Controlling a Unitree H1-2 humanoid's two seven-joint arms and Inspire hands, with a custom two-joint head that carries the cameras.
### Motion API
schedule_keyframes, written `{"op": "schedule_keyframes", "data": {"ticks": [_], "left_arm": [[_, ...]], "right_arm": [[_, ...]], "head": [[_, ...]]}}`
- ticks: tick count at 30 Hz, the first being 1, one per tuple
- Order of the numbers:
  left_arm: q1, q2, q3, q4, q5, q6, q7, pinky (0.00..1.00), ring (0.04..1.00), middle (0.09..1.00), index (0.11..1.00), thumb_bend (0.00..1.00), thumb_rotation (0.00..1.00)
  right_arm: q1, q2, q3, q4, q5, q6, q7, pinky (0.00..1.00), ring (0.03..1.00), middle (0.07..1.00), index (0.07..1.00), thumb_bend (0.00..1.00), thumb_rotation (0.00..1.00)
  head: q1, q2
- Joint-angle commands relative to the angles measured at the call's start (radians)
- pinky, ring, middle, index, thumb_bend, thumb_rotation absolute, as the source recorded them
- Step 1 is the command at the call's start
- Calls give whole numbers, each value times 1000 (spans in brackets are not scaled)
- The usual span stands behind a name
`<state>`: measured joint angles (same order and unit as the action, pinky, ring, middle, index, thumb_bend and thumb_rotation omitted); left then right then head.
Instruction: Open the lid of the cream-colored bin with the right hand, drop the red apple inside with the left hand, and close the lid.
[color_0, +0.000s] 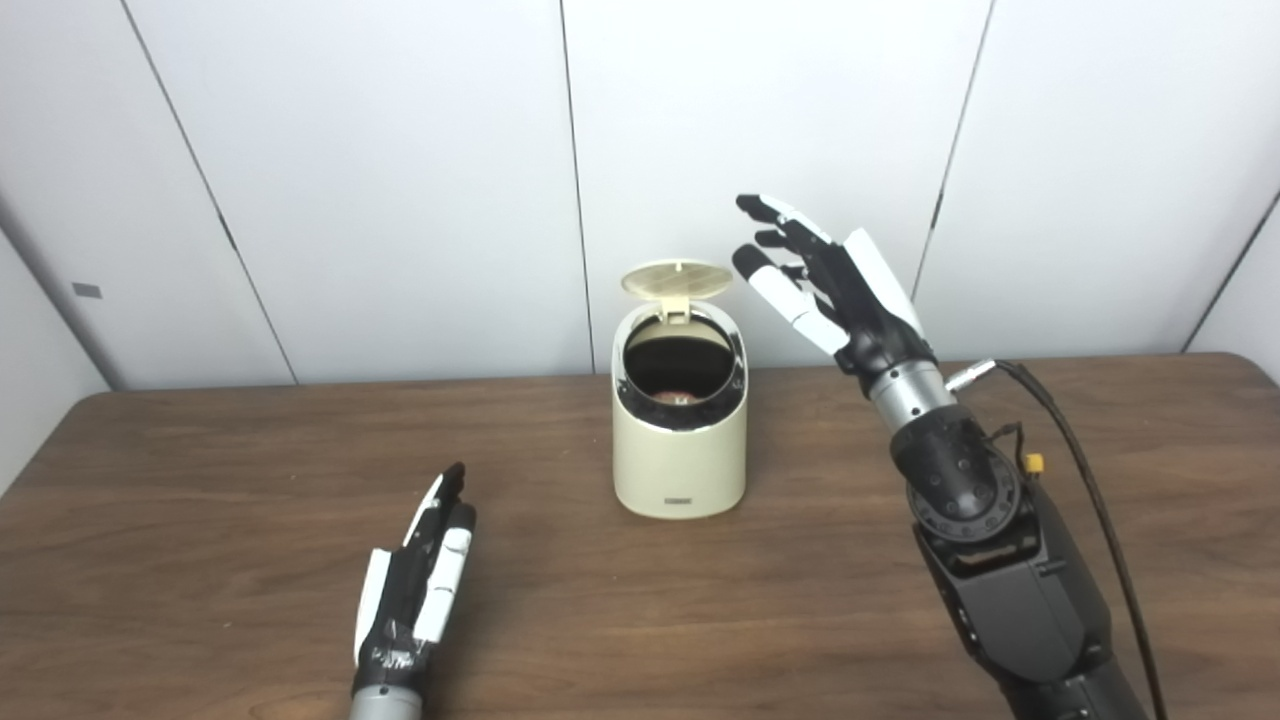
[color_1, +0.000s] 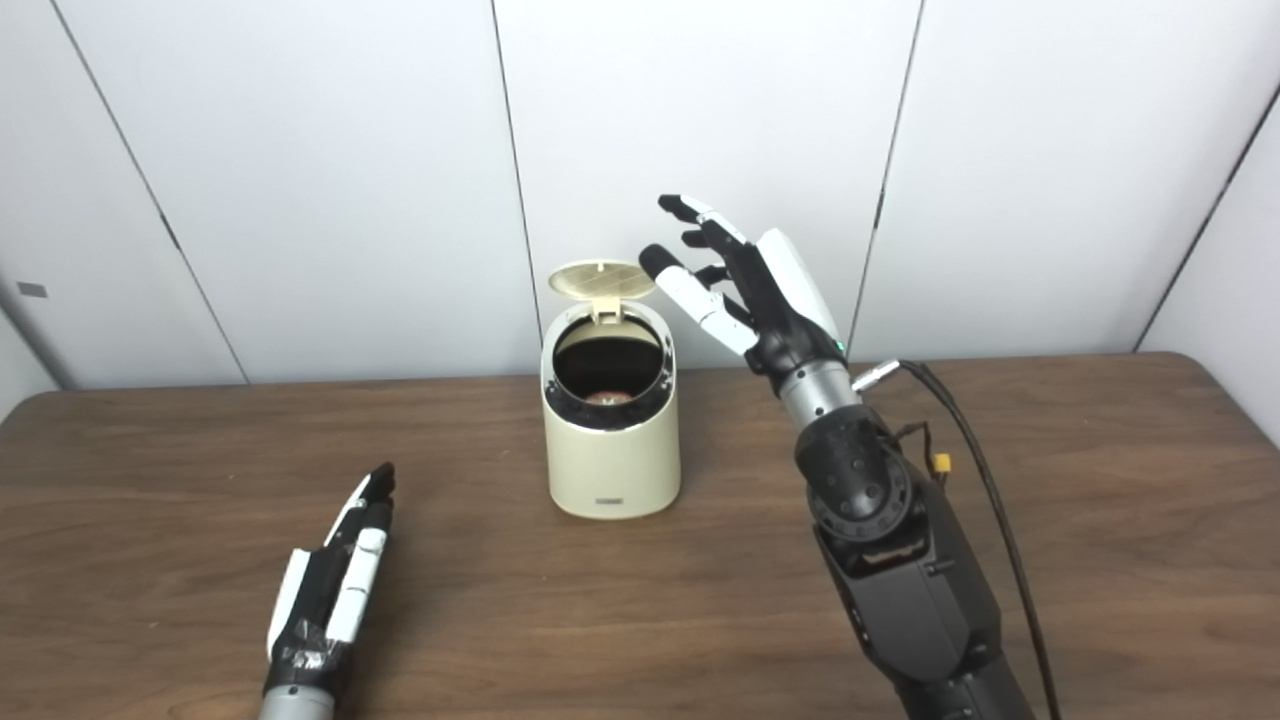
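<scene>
Cream-colored bin (color_0: 680, 440) stands upright near the middle of the table (color_0: 200, 480), toward the back edge and close to the wall panels (color_0: 380, 180). Lid (color_0: 677, 279) is flipped up on its rear hinge, standing nearly vertical over the dark opening. A reddish patch low inside the opening is probably the red apple (color_1: 605, 398), already dropped in; too little shows to be sure. Right hand (color_0: 830, 285) is raised beside and above the lid, fingers spread, holding nothing, apart from the lid. Left hand (color_0: 420, 585) lies low over the table, front-left of the bin and well apart from it, fingers straight and together, empty. Judgement: remaining step is closing the lid. Lid looks like thin, light, rigid plastic on a small hinge; a fingertip push on the top edge or back face, forward and down, should suffice, no grasp needed. Bin looks light and smooth-walled with a narrow base, so a hard or sideways push could slide or tip it. Room: table is open on all sides of the bin; the wall behind limits reach past the lid, so approach from the right and above.
</scene>
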<state>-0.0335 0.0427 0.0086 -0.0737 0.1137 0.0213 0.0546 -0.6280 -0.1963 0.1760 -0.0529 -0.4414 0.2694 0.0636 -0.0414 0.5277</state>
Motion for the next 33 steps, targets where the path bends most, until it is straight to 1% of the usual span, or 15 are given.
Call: {"op": "schedule_keyframes", "data": {"ticks": [1,4,8,13,15,17,19,22,24,28,33], "left_arm": [[-15,3,3,-14,0,-35,3,990,975,968,976,638,940],[-16,2,4,-12,-8,-34,0,988,969,967,973,634,939],[-19,1,3,-9,-15,-33,-2,980,961,963,965,637,928],[-20,0,1,-7,-15,-35,-2,965,949,956,958,630,924],[-20,1,-2,-4,-5,-38,1,961,949,953,957,644,934],[-21,-1,-4,-7,-2,-28,2,966,953,954,958,652,941],[-22,-4,-5,-8,-5,-26,1,972,962,957,962,640,942],[-26,-7,-5,-4,-9,-33,0,977,965,959,961,623,937],[-29,-8,-5,-1,-9,-31,1,983,967,960,965,637,932],[-35,-12,-6,-1,-4,-23,3,998,967,958,964,648,928],[-40,-10,-9,2,-5,-21,-3,995,972,958,966,650,937]], "right_arm": [[-74,-8,3,-14,-18,-3,7,822,899,902,871,513,1000],[-93,-9,19,-2,-40,-11,27,825,901,893,853,493,1000],[-111,-25,54,23,-65,-44,51,857,933,921,843,468,1000],[-129,-39,91,54,-104,-67,63,855,958,945,808,494,1000],[-130,-43,103,64,-121,-70,67,881,990,960,796,521,1000],[-128,-44,110,69,-132,-70,72,900,998,967,790,534,1000],[-125,-47,116,68,-141,-68,81,916,1000,973,788,543,1000],[-118,-53,117,57,-154,-69,90,931,1000,975,785,537,1000],[-111,-59,116,47,-164,-73,90,925,1000,972,774,529,1000],[-96,-70,111,29,-186,-85,81,886,1000,955,744,514,1000],[-72,-76,91,24,-182,-126,53,908,998,936,716,493,1000]], "head": [[-1,0],[-2,1],[-1,3],[1,-6],[1,-6],[2,-4],[3,-4],[3,-2],[3,2],[3,5],[2,14]]}}
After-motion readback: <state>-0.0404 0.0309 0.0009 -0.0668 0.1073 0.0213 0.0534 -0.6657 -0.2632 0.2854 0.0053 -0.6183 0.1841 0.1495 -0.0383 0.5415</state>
